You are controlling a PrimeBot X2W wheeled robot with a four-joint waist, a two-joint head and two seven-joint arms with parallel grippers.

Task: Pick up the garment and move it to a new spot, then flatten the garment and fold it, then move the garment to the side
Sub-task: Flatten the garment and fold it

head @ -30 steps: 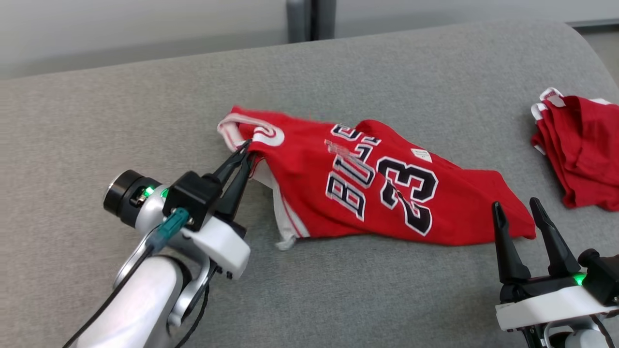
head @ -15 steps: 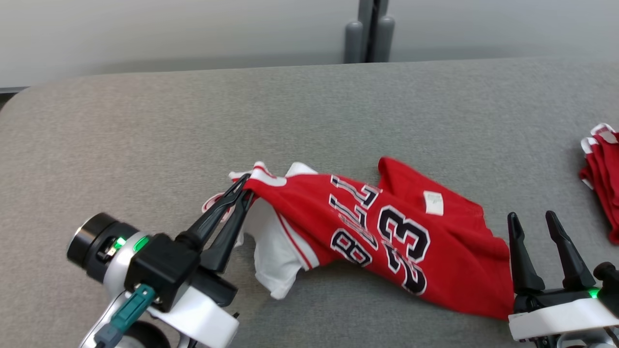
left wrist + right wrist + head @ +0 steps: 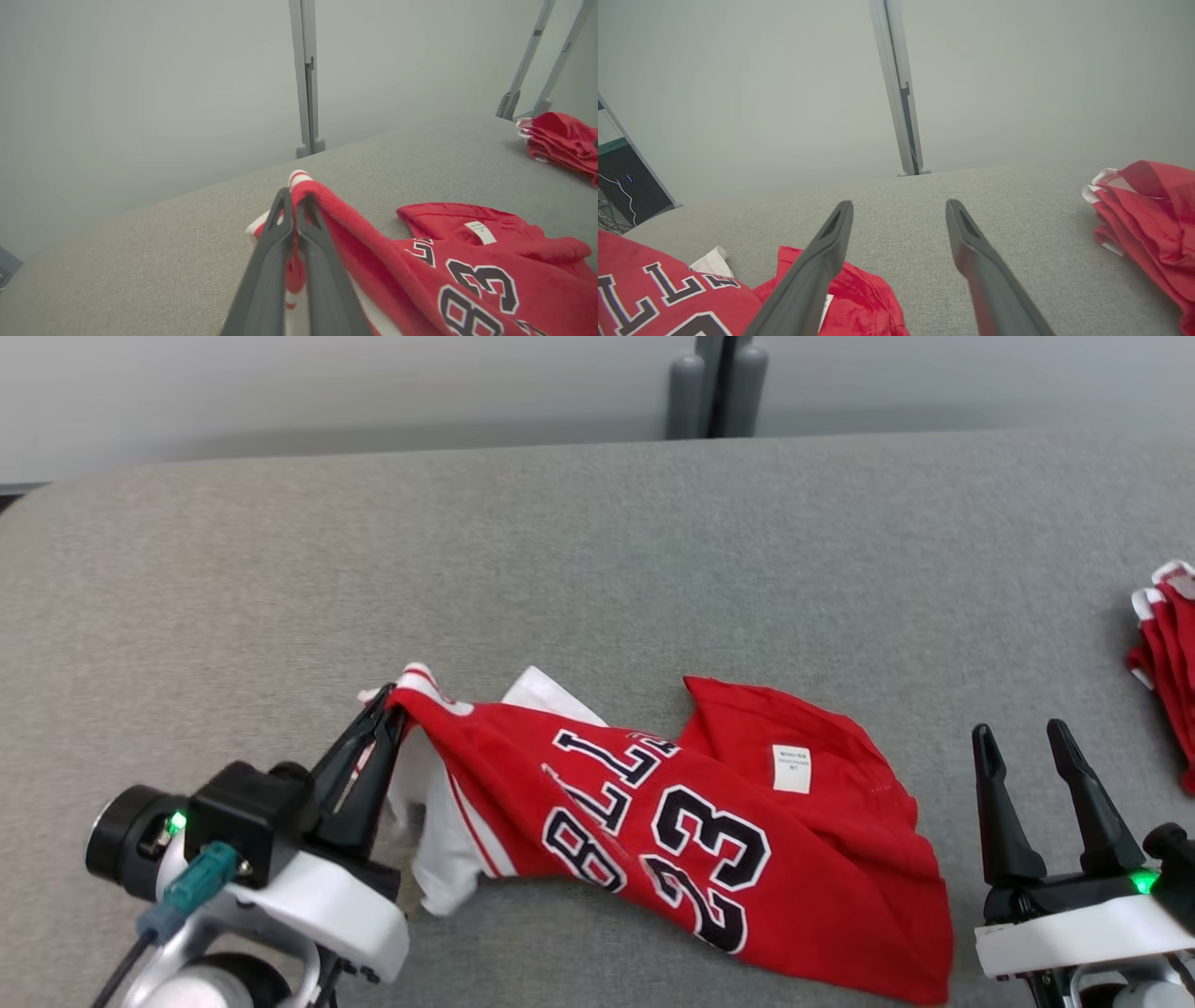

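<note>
My left gripper [image 3: 388, 702]: it is at the near left. My two fingers are pressed tight together on a red and white edge of the jersey [image 3: 747, 840]. The cloth hangs down from my fingertips to the table [image 3: 597, 541].
The jersey: it is red with a white side, black letters and the number 23. It lies crumpled on the near part of the grey table, between my two grippers. A small white tag [image 3: 791, 768] shows on its right part.
The grey post [image 3: 709, 392]: it stands behind the far edge of the table, near the middle.
My right gripper [image 3: 1019, 735]: it is at the near right, just beside the right end of the jersey. My fingers are spread apart and nothing is between them.
The red pile [image 3: 1167, 635]: more red and white cloth lies at the right edge of the table, well apart from the jersey.
</note>
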